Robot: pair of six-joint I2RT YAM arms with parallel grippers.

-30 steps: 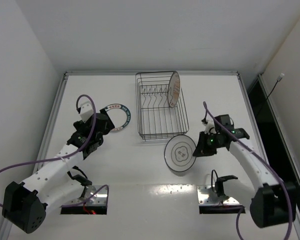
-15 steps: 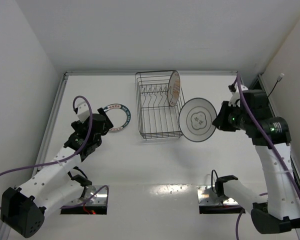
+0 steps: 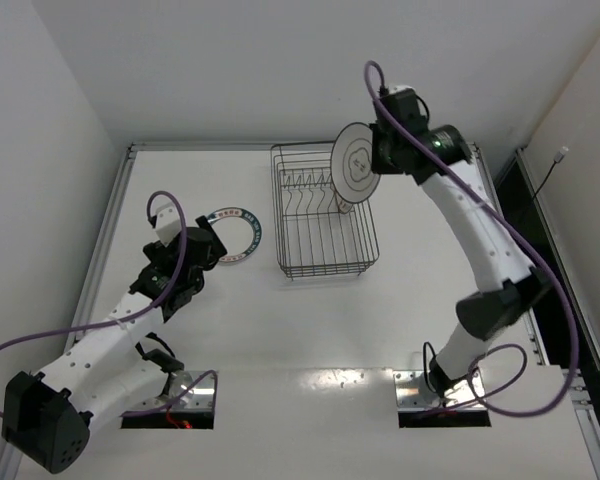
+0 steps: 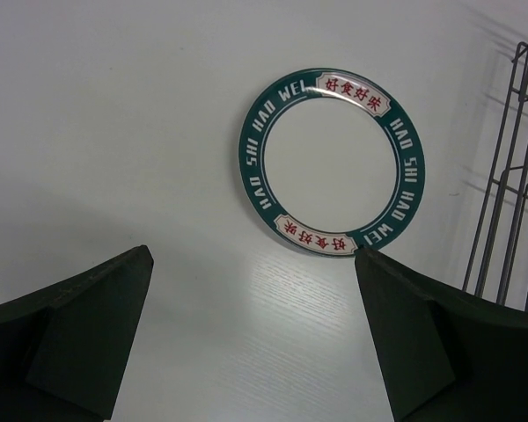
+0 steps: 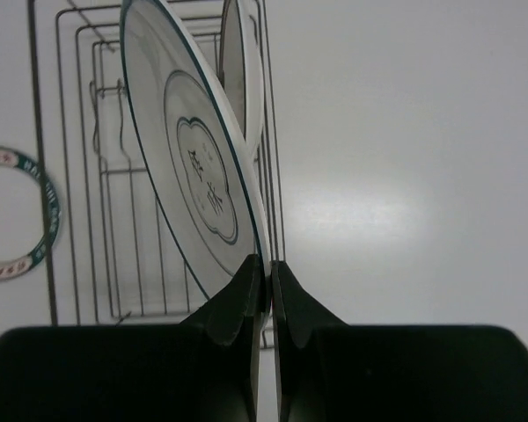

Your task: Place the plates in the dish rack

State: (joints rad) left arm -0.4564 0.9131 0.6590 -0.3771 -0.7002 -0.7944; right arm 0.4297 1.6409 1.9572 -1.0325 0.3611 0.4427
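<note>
Top external view, nearest the arm bases: the left arm reaches forward over the white table (image 3: 280,330), with the left gripper (image 3: 208,243) low above the surface. The left wrist view shows this gripper (image 4: 253,255) with its jaws spread wide and nothing between them. Its two dark fingers (image 4: 88,334) frame the rimmed plate (image 4: 334,163).

The rimmed plate (image 3: 233,233) lies flat on the table, just ahead of the left gripper and apart from it. It is white with a dark blue-green rim carrying lettering. It sits outside the dish rack (image 3: 278,220), just beside the rack's left wall. The wires of that wall appear at the right edge of the left wrist view (image 4: 510,202).

The dish rack stands at mid-table, its long axis running away from the bases. A row of upright prongs occupies its far half.

The right arm extends high over the far right corner of the rack. The right gripper (image 3: 374,158) is clamped on the ringed plate (image 3: 353,163). In the right wrist view, the closed fingertips (image 5: 268,268) pinch the plate's edge. The ringed plate (image 5: 198,176) is held on edge, tilted, with its thin dark rings and centre outline facing left. Whether it touches the rack cannot be determined.

Just behind it, the racked plate (image 5: 246,79) stands on edge in the far right part of the rack.
</note>
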